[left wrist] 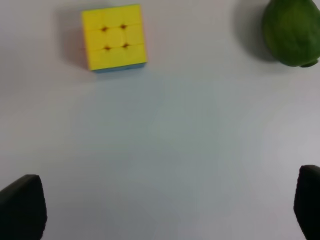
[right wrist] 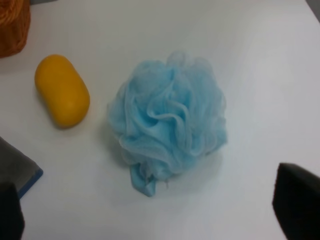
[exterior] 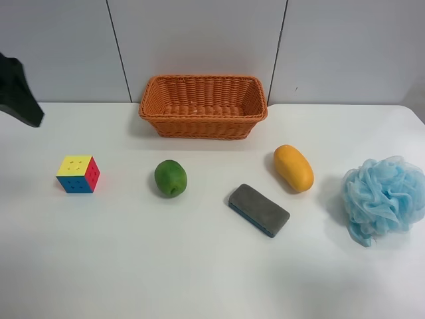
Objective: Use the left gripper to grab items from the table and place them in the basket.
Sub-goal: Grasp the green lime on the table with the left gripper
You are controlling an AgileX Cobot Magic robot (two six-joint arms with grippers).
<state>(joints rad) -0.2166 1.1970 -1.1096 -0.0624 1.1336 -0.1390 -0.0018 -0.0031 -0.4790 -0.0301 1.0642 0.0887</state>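
The puzzle cube (exterior: 78, 174) with a yellow top, the round green fruit (exterior: 170, 177), the grey eraser block (exterior: 259, 209), the yellow-orange mango (exterior: 293, 167) and the blue mesh puff (exterior: 383, 197) lie apart on the white table (exterior: 199, 266). The orange-brown wicker basket (exterior: 203, 105) stands at the back with nothing showing inside. My left gripper (left wrist: 165, 210) is open and empty above bare table, apart from the cube (left wrist: 115, 37) and the fruit (left wrist: 292, 32). My right gripper (right wrist: 155, 210) is open and empty, near the puff (right wrist: 167, 120).
A black part of the arm at the exterior high view's left (exterior: 16, 93) hangs over the table's far corner. The right wrist view also shows the mango (right wrist: 62, 90), a corner of the eraser (right wrist: 20, 167) and the basket's edge (right wrist: 12, 25). A grey panelled wall (exterior: 199, 40) stands behind the table.
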